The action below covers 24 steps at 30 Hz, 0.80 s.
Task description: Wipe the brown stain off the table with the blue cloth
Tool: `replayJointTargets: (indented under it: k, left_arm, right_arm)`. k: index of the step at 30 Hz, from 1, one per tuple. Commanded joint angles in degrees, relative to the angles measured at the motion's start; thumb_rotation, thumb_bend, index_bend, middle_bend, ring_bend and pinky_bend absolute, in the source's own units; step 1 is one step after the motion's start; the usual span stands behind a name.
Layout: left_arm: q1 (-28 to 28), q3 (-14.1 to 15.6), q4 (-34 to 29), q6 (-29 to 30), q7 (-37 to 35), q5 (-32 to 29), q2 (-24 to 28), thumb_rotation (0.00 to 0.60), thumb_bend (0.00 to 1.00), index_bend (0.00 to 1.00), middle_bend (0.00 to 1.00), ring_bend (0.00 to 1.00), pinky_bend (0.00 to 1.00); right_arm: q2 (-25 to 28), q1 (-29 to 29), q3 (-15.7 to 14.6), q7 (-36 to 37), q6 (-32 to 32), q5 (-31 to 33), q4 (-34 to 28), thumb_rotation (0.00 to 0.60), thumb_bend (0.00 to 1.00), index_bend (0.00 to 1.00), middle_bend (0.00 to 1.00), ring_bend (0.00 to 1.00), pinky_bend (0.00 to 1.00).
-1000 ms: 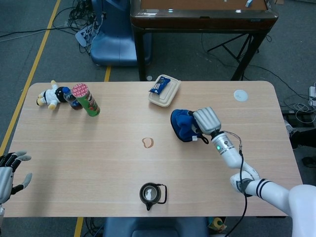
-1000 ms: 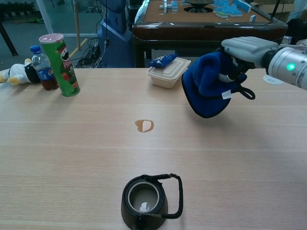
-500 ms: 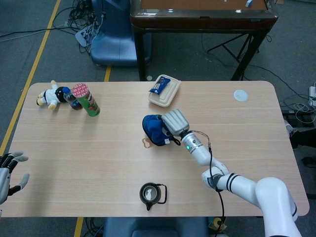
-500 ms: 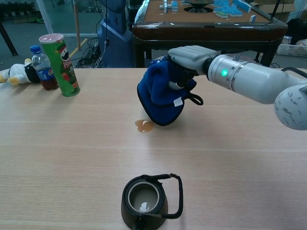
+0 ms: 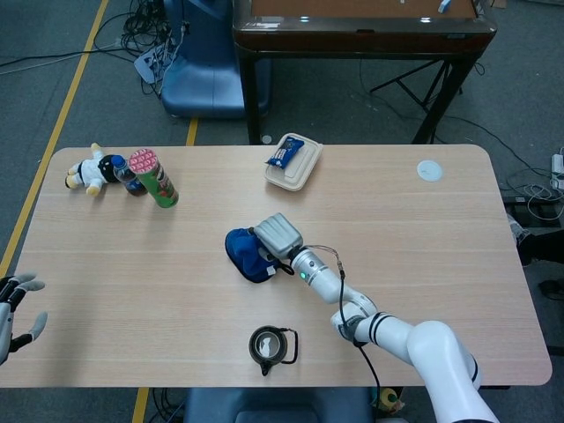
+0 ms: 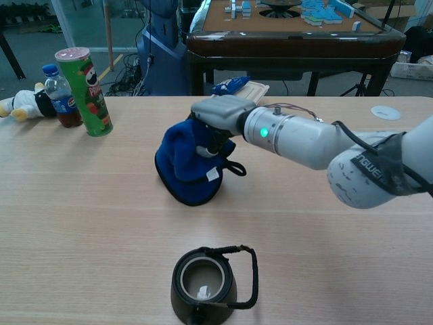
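My right hand (image 5: pixel 277 235) (image 6: pixel 220 115) grips the bunched blue cloth (image 5: pixel 248 254) (image 6: pixel 186 164) and lowers it toward the table near the middle. The cloth covers the place where the brown stain was, so the stain is hidden in both views. My left hand (image 5: pixel 13 310) hovers at the table's front left corner with its fingers spread and nothing in them; the chest view does not show it.
A black teapot (image 5: pixel 267 346) (image 6: pixel 204 279) stands just in front of the cloth. A green chip can (image 5: pixel 155 178) (image 6: pixel 86 82), a bottle (image 6: pixel 57 95) and a plush toy (image 5: pixel 86 171) sit back left. A food box (image 5: pixel 293 163) with a blue packet lies behind the cloth.
My right hand has carried the cloth leftward over the table, from right of the stain to above it. The stain has gone from sight. My left hand has barely moved.
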<state>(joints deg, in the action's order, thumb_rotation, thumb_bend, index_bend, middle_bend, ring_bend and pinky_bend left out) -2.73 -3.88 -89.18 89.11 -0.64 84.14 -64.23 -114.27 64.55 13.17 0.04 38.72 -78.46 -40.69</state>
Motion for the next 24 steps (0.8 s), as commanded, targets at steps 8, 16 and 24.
replayJointTargets:
  k: [8, 16, 24]
  left_arm:
    - [0.02, -0.02, -0.09, -0.15, 0.28, 0.01, -0.04, 0.6, 0.29, 0.34, 0.24, 0.19, 0.17]
    - [-0.14, -0.05, -0.06, -0.46, 0.53, 0.08, -0.25, 0.6, 0.29, 0.34, 0.24, 0.19, 0.17]
    - [-0.27, -0.05, -0.04, -0.7, 0.71, 0.14, -0.36, 0.6, 0.29, 0.34, 0.24, 0.19, 0.17]
  right_arm:
    - [-2.93, 0.8, -3.71, 2.24, -2.31, -2.75, 5.6, 0.6, 0.7, 0.67, 0.63, 0.6, 0.77]
    - [-3.45, 0.05, -4.49, 3.14, -2.85, -2.88, 9.39, 0.6, 0.7, 0.67, 0.63, 0.6, 0.77]
    - [-3.45, 0.24, -2.39, 3.29, -4.01, -0.59, 13.41, 0.6, 0.7, 0.67, 0.63, 0.6, 0.77]
